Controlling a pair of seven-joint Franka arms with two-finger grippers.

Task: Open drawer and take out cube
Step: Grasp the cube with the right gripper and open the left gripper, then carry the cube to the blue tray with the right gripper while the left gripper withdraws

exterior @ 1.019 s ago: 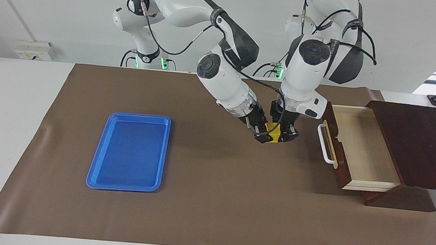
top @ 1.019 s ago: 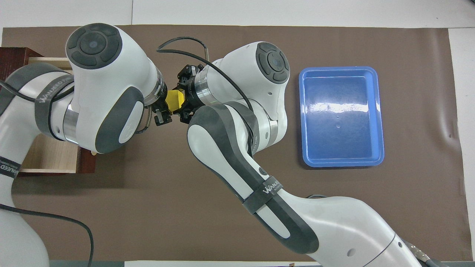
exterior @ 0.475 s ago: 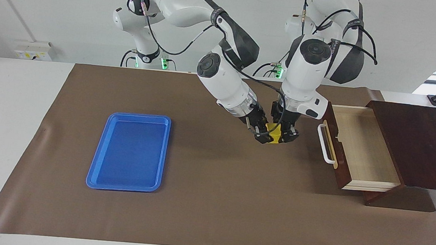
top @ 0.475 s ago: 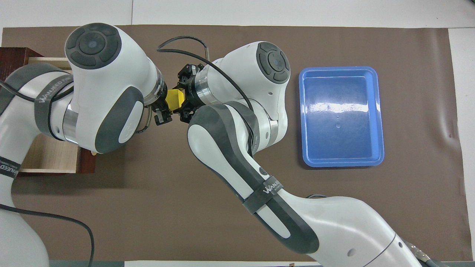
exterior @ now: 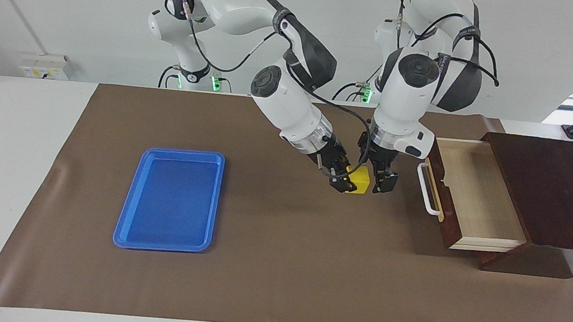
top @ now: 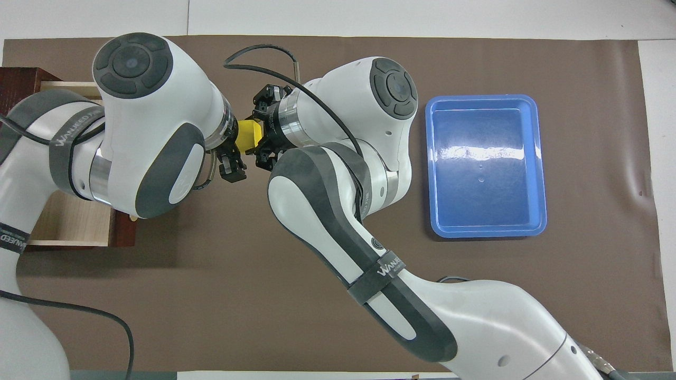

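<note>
**Cube in right gripper above the mat, left gripper let go**

Right gripper (exterior: 342,182) is clamped on the cube (exterior: 359,180), holding it in the air over the bare mat (exterior: 277,264) between the tray and the drawer. The arm slants down from the base at the right arm's end of the table, wrist tilted toward the drawer. In the overhead view the cube (top: 247,134) shows as a yellow block between the two wrists.

Left gripper (exterior: 382,182) hangs just beside the cube on the drawer's side, pointing straight down. Its fingers stand spread, with nothing between them. Whether one finger touches the cube's side cannot be told.

Drawer (exterior: 475,195) is pulled well out of its dark wooden box (exterior: 548,189) at the left arm's end of the table. Pale wood bottom shows bare. White handle (exterior: 426,189) faces the grippers.

Blue tray (exterior: 169,198) lies flat on the mat toward the right arm's end, well apart from both grippers, nothing in it.
</note>
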